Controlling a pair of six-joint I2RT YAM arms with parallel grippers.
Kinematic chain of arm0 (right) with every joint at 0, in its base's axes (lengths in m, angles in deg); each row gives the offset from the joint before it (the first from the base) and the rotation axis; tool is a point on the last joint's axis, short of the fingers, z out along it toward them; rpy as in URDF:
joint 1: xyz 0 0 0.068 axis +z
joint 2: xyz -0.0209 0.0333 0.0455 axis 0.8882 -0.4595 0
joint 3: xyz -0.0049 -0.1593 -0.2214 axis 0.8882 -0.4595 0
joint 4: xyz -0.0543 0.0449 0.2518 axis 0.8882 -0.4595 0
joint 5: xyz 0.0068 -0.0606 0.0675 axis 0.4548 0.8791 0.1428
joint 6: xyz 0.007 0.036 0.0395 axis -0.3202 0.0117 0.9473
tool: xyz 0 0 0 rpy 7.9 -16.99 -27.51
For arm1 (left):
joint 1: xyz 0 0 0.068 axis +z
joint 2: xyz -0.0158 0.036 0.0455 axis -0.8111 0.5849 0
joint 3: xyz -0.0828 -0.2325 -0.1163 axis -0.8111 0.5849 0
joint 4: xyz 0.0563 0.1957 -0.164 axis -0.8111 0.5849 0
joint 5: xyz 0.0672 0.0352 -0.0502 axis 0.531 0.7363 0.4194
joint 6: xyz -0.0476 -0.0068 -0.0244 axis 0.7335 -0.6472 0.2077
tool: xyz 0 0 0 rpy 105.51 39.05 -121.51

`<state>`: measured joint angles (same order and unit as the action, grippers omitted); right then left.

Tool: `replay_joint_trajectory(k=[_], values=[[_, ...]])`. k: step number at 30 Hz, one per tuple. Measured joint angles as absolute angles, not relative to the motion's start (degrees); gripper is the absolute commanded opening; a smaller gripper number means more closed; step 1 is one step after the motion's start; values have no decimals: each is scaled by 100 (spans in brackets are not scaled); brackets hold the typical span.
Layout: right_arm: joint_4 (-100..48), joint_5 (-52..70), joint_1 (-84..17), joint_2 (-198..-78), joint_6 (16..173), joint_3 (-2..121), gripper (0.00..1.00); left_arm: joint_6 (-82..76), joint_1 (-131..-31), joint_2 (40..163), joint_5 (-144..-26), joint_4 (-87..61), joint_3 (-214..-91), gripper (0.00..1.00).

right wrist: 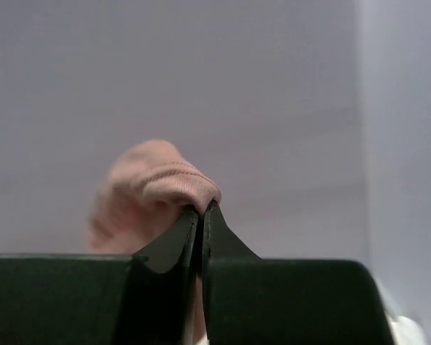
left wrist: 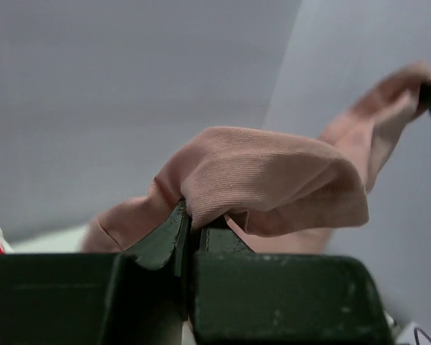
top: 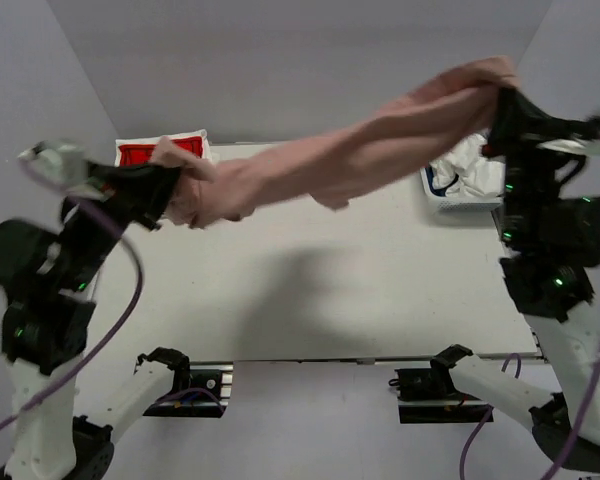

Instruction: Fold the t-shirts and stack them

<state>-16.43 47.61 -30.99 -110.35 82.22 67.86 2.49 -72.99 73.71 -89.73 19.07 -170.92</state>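
My left claw and right claw each clench one end of the pink t-shirt, slung above the counter. It looks light and limp; I'd grip the hem corners.

Robotics lab test cell. Plain grey walls box in white table; left arm, right arm mounted at near edge; purple cable trailing.
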Motion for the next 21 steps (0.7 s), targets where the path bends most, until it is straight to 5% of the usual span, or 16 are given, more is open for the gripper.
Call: replay_joint_trajectory(k=[7,14,16,18,21], values=[[-1685,5178,-3269,-10231,8113,6762,0,308,-7157,6805,-9246,1669,-17457,0],[-1788,5882,-3363,-11407,8572,5879,0,611,-7140,9242,-8577,1505,-17096,0],[-2028,5930,-3457,-12187,8930,5617,0,686,-7105,10472,-8166,1516,-16965,38],[-2369,5840,-3638,-13225,9315,5588,0,721,-7070,11709,-7884,1612,-16947,99],[-3055,5484,-4014,-14875,9901,5827,22,832,-6998,13412,-7517,2060,-17186,99]])
